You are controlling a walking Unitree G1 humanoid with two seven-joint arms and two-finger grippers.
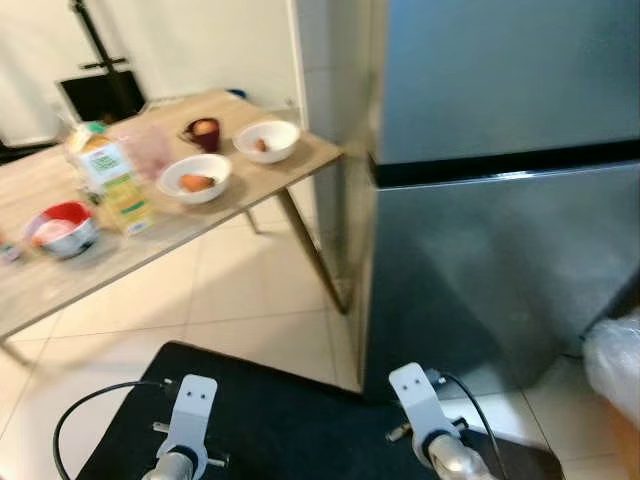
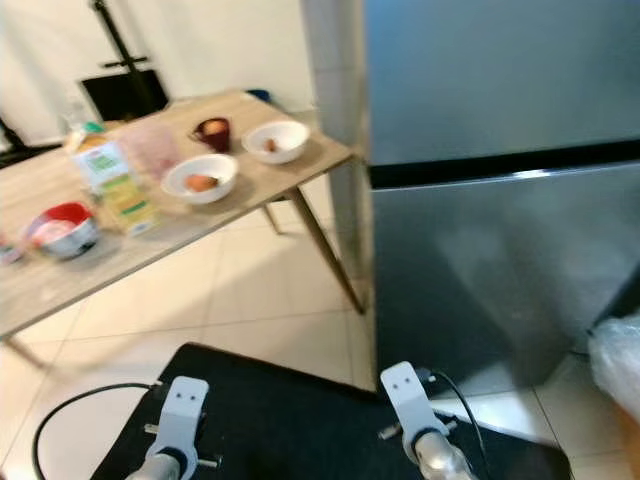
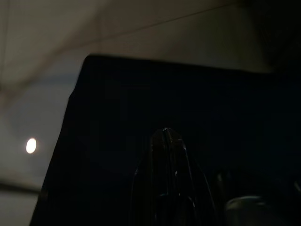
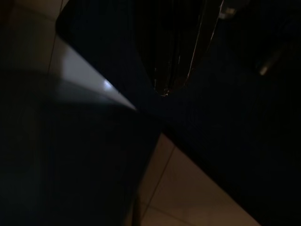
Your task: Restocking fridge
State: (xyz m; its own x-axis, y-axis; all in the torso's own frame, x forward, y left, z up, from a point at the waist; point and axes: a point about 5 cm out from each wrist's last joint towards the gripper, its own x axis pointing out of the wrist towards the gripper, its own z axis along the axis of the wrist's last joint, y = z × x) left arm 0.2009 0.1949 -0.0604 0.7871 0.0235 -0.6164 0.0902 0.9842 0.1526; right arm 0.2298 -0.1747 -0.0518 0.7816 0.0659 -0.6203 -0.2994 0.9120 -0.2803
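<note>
- Two doors of the steel fridge (image 1: pixel 500 200) stood closed, right of the wooden table (image 1: pixel 60 270).
- Both arms were moving; left gripper (image 3: pixel 165 136) and right gripper (image 4: pixel 164 89) seemingly pressed together, empty, over a black mat (image 1: pixel 280 420).

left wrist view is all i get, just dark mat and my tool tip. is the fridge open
Observer: No, both doors of the fridge are shut.
Operator: where's the food
Observer: On the wooden table to the robot's left: a juice carton, two white bowls and a red bowl.
Operator: what's my right tool doing
Observer: The right tool moves, shut, over the black mat, holding nothing.
</note>
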